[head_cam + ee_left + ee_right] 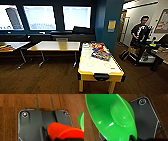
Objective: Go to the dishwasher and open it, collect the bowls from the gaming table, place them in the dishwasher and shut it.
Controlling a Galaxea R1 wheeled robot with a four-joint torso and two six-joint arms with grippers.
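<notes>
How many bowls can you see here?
2: a green bowl close up at the right wrist camera, and an orange bowl at the left wrist camera. More may sit among the clutter on the yellow-edged table, too blurred to tell.

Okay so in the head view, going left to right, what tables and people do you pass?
Wooden-topped table at the left edge → pale-topped folding table → gaming table with the yellow edge → person with the control rig.

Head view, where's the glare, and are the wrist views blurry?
Head view: the windows are blown out white, the room dim, the gaming table top bright. Right wrist view: the green bowl is soft, with small white highlights. Left wrist view: the orange bowl is blurred.
</notes>
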